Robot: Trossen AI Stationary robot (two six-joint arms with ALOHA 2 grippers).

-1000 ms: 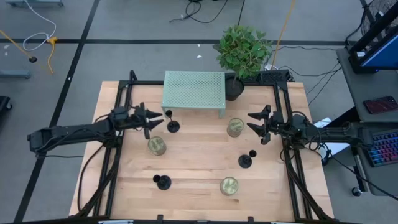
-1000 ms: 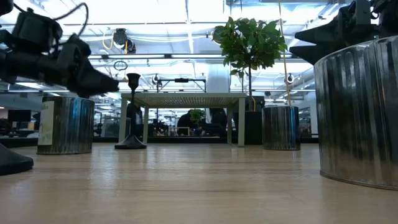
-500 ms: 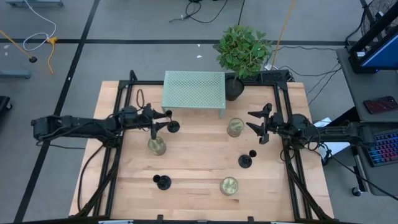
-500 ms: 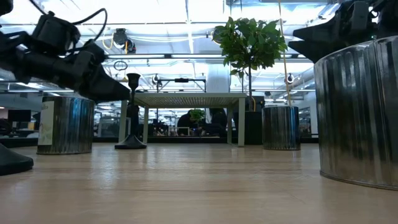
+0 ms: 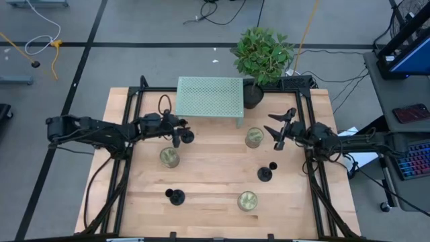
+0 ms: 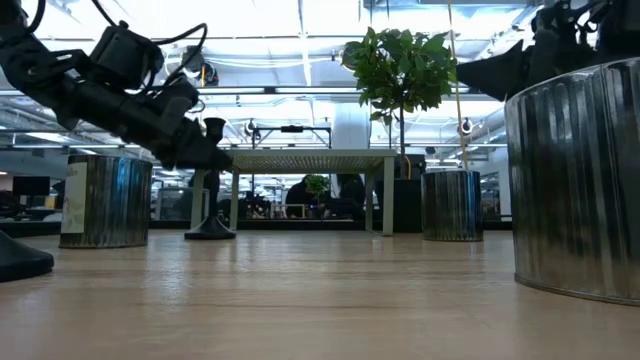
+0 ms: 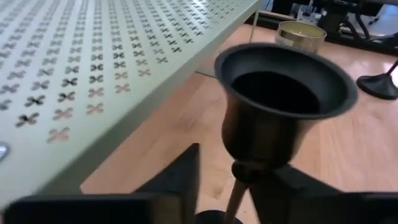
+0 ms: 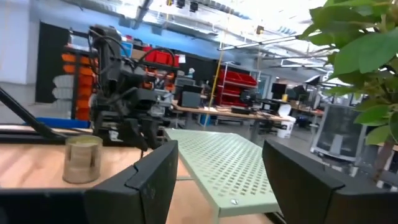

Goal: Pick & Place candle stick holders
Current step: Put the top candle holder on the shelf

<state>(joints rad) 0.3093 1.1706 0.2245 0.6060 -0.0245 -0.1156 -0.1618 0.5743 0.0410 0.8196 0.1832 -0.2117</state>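
Candle stick holder [image 5: 186, 136] is standing by the green perforated rack [image 5: 209, 98]; I'm seeing my left gripper [image 5: 177, 131] straddling its stem, fingers closing, while my right gripper [image 5: 281, 128] is hovering partly open.

My left gripper [image 5: 177, 132] reaches inward, fingers closing; my right gripper [image 5: 277, 134] hovers raised, fingers parted.

Overhead, table-level, two wrist cams; table [image 5: 215, 195] shared

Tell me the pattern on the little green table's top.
Rows of small cross-shaped cutouts perforate the pale green tabletop; the left wrist view shows it best.
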